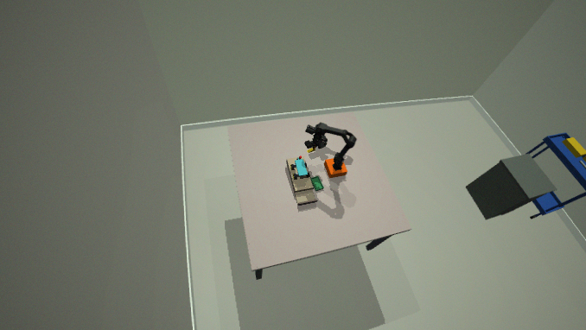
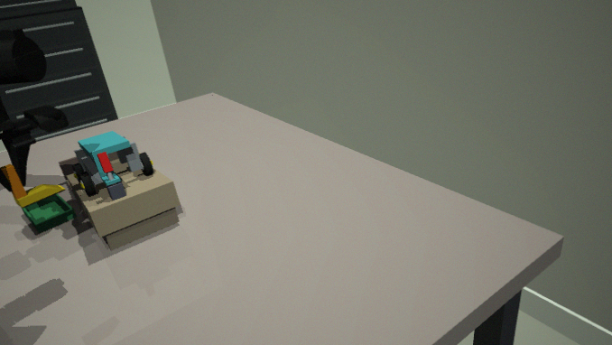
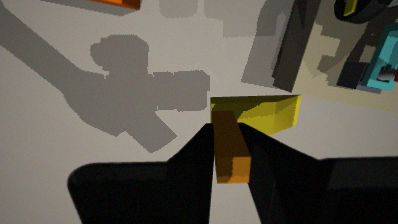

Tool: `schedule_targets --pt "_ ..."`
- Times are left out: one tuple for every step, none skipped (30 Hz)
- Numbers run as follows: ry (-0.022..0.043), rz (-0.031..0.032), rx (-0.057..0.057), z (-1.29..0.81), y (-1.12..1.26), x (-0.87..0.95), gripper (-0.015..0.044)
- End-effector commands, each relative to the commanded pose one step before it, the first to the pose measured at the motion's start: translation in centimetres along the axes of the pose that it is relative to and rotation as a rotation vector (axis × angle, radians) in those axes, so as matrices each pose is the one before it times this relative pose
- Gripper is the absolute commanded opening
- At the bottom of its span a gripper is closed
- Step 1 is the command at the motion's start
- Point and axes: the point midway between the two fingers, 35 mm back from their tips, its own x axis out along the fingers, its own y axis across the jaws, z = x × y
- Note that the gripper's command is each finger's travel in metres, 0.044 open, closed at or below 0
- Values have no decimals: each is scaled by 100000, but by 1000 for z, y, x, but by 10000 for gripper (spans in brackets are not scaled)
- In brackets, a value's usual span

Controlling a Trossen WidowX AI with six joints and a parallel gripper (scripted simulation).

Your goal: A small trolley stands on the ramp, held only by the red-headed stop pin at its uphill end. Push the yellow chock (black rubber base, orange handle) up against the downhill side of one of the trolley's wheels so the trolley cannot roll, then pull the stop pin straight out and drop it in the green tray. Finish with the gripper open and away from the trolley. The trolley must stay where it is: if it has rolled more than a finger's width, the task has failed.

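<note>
Wrist view: the black gripper (image 3: pixel 231 150) has its two fingers nearly closed on the orange handle (image 3: pixel 230 145) of the yellow chock (image 3: pixel 270 112). The chock hangs from that grip above the pale tabletop (image 3: pixel 50 125), and the arm's shadow falls on the surface beneath it. At the upper right of this view lie the tan ramp (image 3: pixel 330 70) and part of the turquoise trolley (image 3: pixel 377 60).

Exterior view: the trolley (image 2: pixel 106 146) stands on the ramp (image 2: pixel 135 203), its black wheels (image 2: pixel 145 163) on the sloped top. The red-headed stop pin (image 2: pixel 104 163) sits at the trolley's near end. At the left edge, the chock (image 2: pixel 38 193) overlaps the green tray (image 2: pixel 47 212) in the picture, beside the ramp, with the orange handle (image 2: pixel 13 181) rising into the dark gripper above.

Top view: the arm (image 1: pixel 341 142) reaches from its orange base (image 1: pixel 341 172) towards the far end of the ramp (image 1: pixel 302 183), with the chock (image 1: pixel 310 149) a small yellow speck under the gripper (image 1: pixel 312 144), just beyond the trolley (image 1: pixel 301 167). The tray (image 1: pixel 317 183) lies between ramp and base.
</note>
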Motion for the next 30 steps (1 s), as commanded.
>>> schedule_targets --pt "430 225 8833 -92 23 -171 0" --pt "-3 2 3413 0 0 0 0" --pt "-3 2 3410 0 0 0 0" --pt "-3 2 3414 0 0 0 0" --pt "-3 2 3410 0 0 0 0" --pt "-3 2 3414 0 0 0 0" --pt "-3 3 3411 0 0 0 0" --pt "-3 3 3414 0 0 0 0" --pt "-3 3 3411 0 0 0 0" --pt "-3 3 3414 0 0 0 0" --pt "-2 3 3411 0 0 0 0" --pt "-2 3 3414 0 0 0 0" --pt "-2 3 3411 0 0 0 0" --pt "-2 3 3415 0 0 0 0" --pt "-2 3 3412 0 0 0 0" --pt "-2 3 3415 0 0 0 0" --pt "-2 3 3412 0 0 0 0" --pt "-2 3 3415 0 0 0 0" --pt "-2 3 3412 0 0 0 0" --pt "-1 3 3416 0 0 0 0" --pt "-1 3 3413 0 0 0 0" --pt "-1 3 3413 0 0 0 0" --pt "-1 3 2778 0 0 0 0" --pt "0 2 1667 0 0 0 0" --pt "-2 -3 1613 0 0 0 0" --pt "-4 -4 2697 0 0 0 0" --pt "-5 -5 3108 0 0 0 0" --pt "-6 -5 3388 0 0 0 0" --pt "-4 -3 3408 0 0 0 0" --pt "-4 -3 3414 0 0 0 0"
